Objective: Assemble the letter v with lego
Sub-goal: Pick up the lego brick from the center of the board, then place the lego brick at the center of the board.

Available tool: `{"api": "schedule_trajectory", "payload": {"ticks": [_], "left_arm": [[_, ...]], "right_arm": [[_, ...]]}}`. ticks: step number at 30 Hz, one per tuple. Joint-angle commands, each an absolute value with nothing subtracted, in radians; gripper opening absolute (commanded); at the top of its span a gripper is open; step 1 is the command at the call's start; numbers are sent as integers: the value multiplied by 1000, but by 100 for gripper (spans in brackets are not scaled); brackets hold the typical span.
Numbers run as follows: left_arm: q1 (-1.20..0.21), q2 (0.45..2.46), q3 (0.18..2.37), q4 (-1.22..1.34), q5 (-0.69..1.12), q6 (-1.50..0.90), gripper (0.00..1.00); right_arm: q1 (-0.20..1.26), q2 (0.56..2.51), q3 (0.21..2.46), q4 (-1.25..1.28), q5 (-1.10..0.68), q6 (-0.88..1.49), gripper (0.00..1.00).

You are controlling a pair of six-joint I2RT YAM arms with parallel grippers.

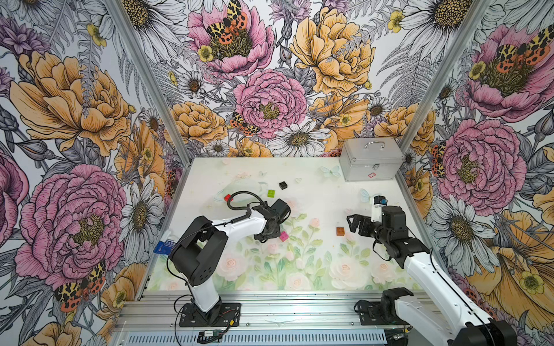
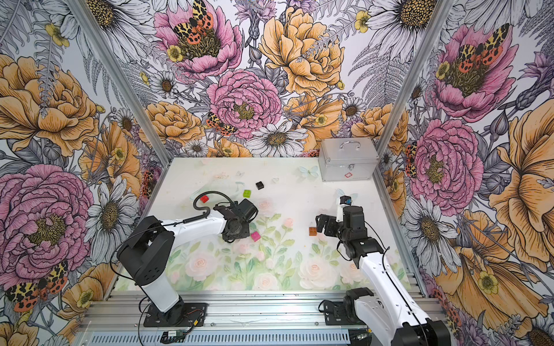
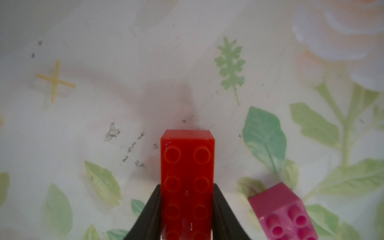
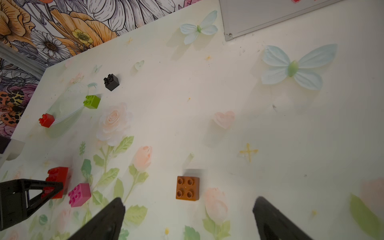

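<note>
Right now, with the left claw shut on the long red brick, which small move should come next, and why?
Probably a short lift straight up. The left claw grips the long red brick by both long sides, and it seems to rest on the table. The magenta-pink brick lies close beside it, not touching, so sliding sideways might knock it.

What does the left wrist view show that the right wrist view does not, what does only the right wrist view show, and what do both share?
Only the left wrist view: both fingers of the left gripper pressed against the sides of the long red brick.
Only the right wrist view: the orange-brown brick, black brick, lime-green brick, small red brick, a corner of the silver case and the open right gripper.
Both: the long red brick, the magenta brick beside it, and the floral table mat.
</note>
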State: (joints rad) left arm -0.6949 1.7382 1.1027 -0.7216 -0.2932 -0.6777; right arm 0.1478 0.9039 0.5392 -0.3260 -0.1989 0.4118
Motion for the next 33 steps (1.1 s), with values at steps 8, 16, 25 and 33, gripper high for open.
{"api": "schedule_trajectory", "payload": {"ticks": [8, 16, 25, 33], "left_arm": [[-676, 1878, 1336, -739, -143, 26, 31], [-706, 2038, 1446, -758, -156, 325, 26], [-650, 2047, 1494, -754, -84, 304, 74], [-543, 1678, 1250, -604, 24, -6, 99]], "right_arm": [[264, 814, 464, -325, -247, 523, 99], [368, 766, 427, -324, -173, 599, 97], [531, 796, 428, -324, -39, 644, 97], [743, 947, 533, -286, 106, 608, 96]]}}
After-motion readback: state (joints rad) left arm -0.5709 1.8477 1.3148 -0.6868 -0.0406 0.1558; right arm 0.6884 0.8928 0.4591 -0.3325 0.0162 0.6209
